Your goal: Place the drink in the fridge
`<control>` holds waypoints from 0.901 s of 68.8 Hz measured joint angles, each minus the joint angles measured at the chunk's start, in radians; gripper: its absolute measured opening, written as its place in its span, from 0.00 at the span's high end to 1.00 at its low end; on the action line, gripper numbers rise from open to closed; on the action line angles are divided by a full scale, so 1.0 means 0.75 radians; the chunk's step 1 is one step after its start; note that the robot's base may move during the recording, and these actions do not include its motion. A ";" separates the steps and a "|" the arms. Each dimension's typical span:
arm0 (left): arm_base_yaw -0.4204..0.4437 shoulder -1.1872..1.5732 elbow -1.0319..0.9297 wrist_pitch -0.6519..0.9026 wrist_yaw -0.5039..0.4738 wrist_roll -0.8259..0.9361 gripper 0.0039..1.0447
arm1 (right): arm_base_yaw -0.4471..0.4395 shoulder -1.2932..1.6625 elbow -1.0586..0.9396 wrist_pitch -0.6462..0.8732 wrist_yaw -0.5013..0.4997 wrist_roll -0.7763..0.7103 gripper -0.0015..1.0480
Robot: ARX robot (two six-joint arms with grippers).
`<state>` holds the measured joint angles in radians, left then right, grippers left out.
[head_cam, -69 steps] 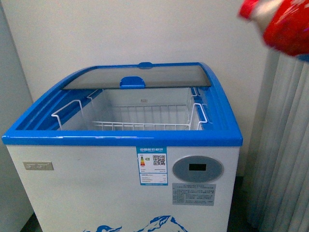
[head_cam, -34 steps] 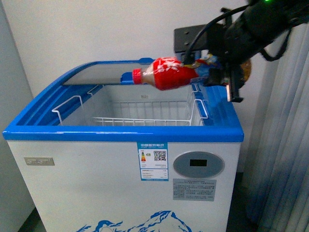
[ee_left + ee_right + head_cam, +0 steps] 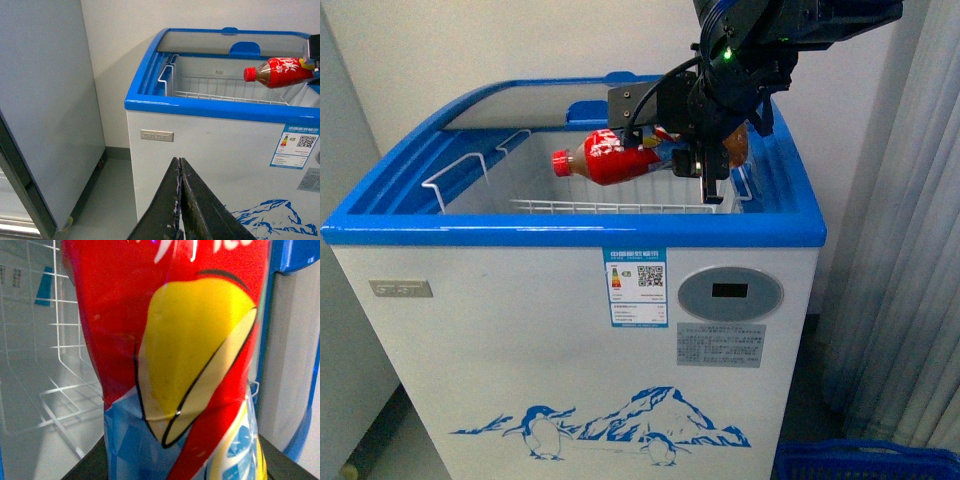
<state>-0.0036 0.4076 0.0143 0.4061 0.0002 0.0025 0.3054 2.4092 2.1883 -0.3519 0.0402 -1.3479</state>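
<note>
my right gripper [image 3: 705, 150] pinches the drink [image 3: 610, 157] sideways over the open fridge [image 3: 570, 300], above its wire basket [image 3: 620, 207]; my left gripper [image 3: 179, 200] is pressed together.

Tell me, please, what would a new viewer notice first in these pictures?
First the red drink, held lying on its side by the right hand above the open fridge, its cap pointing to the robot's left. Next the fridge's bright blue rim and the white wire basket inside it. The left hand stays low in front of the fridge, shut and empty.
</note>
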 joint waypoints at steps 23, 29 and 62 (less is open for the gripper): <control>0.000 -0.195 0.000 -0.191 0.000 0.000 0.98 | 0.041 -0.263 -0.347 0.241 -0.181 0.214 0.08; 0.000 -0.233 0.000 -0.229 0.000 0.000 0.98 | 0.053 -0.518 -0.570 0.348 -0.222 0.385 0.07; 0.000 -0.534 0.001 -0.538 0.001 0.000 0.98 | -0.203 -2.213 -1.699 -0.663 0.053 1.847 0.07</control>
<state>-0.0036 0.0071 0.0147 0.0029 0.0006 0.0025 0.1532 0.7498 0.9138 -0.8490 0.0803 0.0376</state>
